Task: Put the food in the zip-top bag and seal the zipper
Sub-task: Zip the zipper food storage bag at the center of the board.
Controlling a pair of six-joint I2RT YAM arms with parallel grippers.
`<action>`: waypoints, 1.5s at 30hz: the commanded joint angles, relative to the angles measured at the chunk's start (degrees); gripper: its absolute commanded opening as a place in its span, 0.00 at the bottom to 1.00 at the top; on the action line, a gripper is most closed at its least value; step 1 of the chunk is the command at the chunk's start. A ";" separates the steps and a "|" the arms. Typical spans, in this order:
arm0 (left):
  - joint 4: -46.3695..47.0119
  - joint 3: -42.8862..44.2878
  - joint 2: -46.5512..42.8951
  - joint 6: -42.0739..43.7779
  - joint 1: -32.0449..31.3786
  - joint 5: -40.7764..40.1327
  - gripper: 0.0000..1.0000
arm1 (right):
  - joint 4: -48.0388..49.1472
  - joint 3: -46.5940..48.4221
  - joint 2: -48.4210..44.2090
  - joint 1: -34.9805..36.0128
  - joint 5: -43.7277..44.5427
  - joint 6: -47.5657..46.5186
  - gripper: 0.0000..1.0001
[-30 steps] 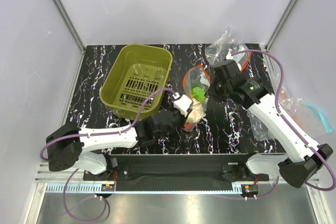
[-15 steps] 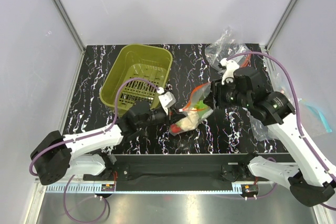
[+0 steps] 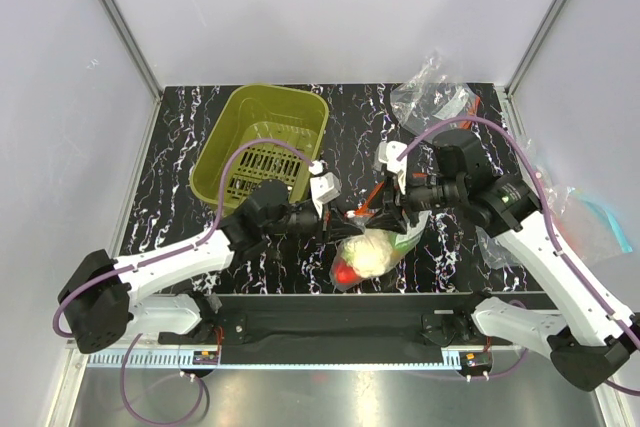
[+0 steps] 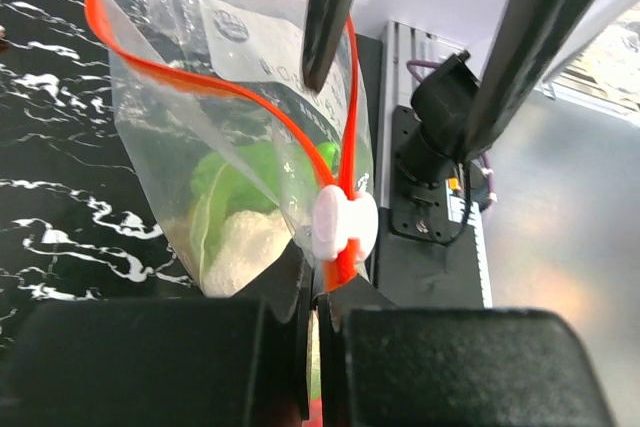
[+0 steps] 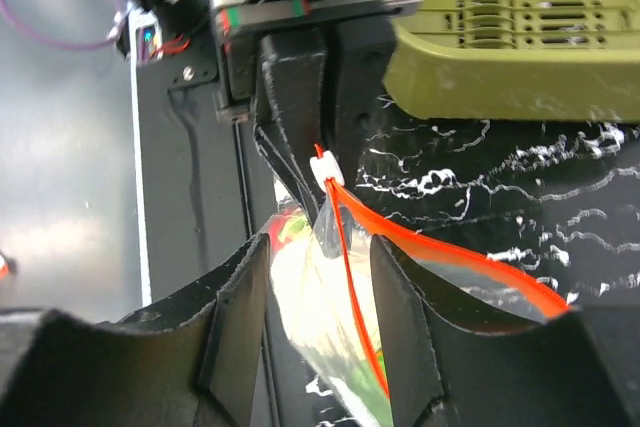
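The zip-top bag (image 3: 372,247) hangs between both grippers near the table's front edge. It holds the food: a white cauliflower (image 3: 372,255), a red tomato (image 3: 345,272) and green leafy pieces (image 4: 250,172). My left gripper (image 4: 320,292) is shut on the bag's corner just below the white slider (image 4: 343,225). The red zipper (image 4: 353,97) loops open above it. My right gripper (image 5: 320,247) is open, and its fingers (image 5: 245,287) straddle one strand of the zipper (image 5: 450,252) close to the slider (image 5: 327,169). The orange piece is not visible.
The olive-green slotted basket (image 3: 262,142) stands at the back left of the black marbled table (image 3: 180,177). Crumpled clear bags (image 3: 440,102) lie at the back right. A bag with a light-blue strip (image 3: 600,217) lies off the right edge.
The right gripper has gone from shut to open and moved left and nearer, onto the zipper. The left gripper has lifted the bag's corner, so the bag has swung toward the front edge.
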 commanded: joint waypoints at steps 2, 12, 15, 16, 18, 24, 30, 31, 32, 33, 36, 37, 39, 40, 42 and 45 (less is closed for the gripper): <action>1.56 3.36 -1.01 -0.32 0.18 3.07 0.00 | 1.98 -0.33 -0.95 0.17 -5.66 -9.73 0.52; -2.05 6.00 1.01 0.91 -0.09 2.72 0.00 | 2.42 -0.59 -0.33 0.17 -8.56 -16.32 0.46; -2.05 6.27 1.18 1.18 0.00 2.10 0.00 | 4.35 -1.12 0.19 0.17 -8.12 -15.36 0.43; -2.13 6.44 1.19 1.18 0.00 2.10 0.00 | 4.70 -1.29 0.54 0.17 -7.86 -14.84 0.43; -2.05 6.62 1.36 1.09 0.00 2.45 0.00 | 5.58 -1.21 1.25 0.26 -7.59 -14.66 0.43; -2.13 6.79 1.54 1.09 0.00 2.63 0.00 | 6.55 -0.15 3.44 0.26 -7.59 -14.92 0.40; -2.93 6.97 1.45 1.61 0.00 2.89 0.00 | 6.73 -0.42 3.80 0.35 -7.94 -15.09 0.41; -3.01 6.97 1.45 1.79 0.00 2.89 0.00 | 6.81 -0.50 3.89 0.35 -7.94 -15.01 0.41; -3.10 7.06 1.45 1.79 0.00 2.89 0.00 | 6.90 -0.51 3.97 0.43 -8.21 -15.01 0.41; -3.10 7.14 1.45 1.97 0.00 2.89 0.00 | 6.82 -0.51 4.24 0.52 -8.30 -15.01 0.41; -3.28 7.41 1.63 2.23 0.00 2.98 0.00 | 6.73 -0.68 4.41 0.79 -8.30 -15.18 0.40; -3.36 7.50 1.80 2.32 0.00 2.89 0.00 | 6.81 -0.59 4.59 0.87 -8.21 -15.18 0.40; -3.45 7.67 1.80 2.49 0.00 2.98 0.00 | 6.73 -0.68 4.76 1.05 -8.21 -15.27 0.38; -3.45 7.85 1.98 2.58 0.00 2.98 0.00 | 6.73 -0.68 4.77 1.05 -7.86 -15.27 0.37; -3.80 8.02 2.15 2.76 0.00 3.15 0.00 | 6.82 -0.86 4.76 1.14 -7.51 -15.36 0.23; -4.07 8.29 2.06 3.02 0.00 3.07 0.00 | 6.12 -0.51 5.20 1.05 -7.15 -16.23 0.00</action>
